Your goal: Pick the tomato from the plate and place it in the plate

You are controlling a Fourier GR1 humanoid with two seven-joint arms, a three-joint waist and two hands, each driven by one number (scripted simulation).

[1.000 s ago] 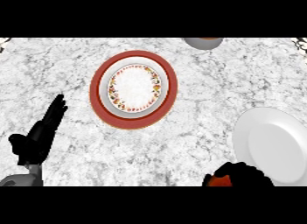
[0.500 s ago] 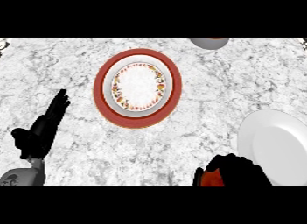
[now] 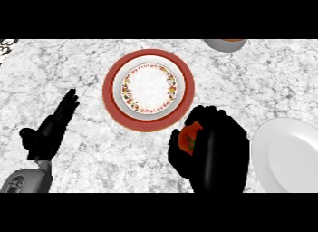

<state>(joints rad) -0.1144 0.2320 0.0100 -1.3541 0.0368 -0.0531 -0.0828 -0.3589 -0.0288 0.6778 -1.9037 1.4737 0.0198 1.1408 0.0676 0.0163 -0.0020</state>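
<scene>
A rimmed plate (image 3: 148, 89) lies on the worktop (image 3: 67, 68) near the middle, toward the far side. A second plate (image 3: 291, 155) lies at the near right, partly cut off by the view's edge. Between the two, just before the rimmed plate's near edge, the right hand (image 3: 211, 147) curls round the tomato (image 3: 190, 137). The left hand (image 3: 51, 129) rests at the near left, fingers up. A bowl (image 3: 224, 44) sits at the far edge.

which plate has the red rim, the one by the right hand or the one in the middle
The middle plate: it has a wide red rim and a patterned ring inside. The plain white plate at the right edge, beside the right hand, has no red.
</scene>
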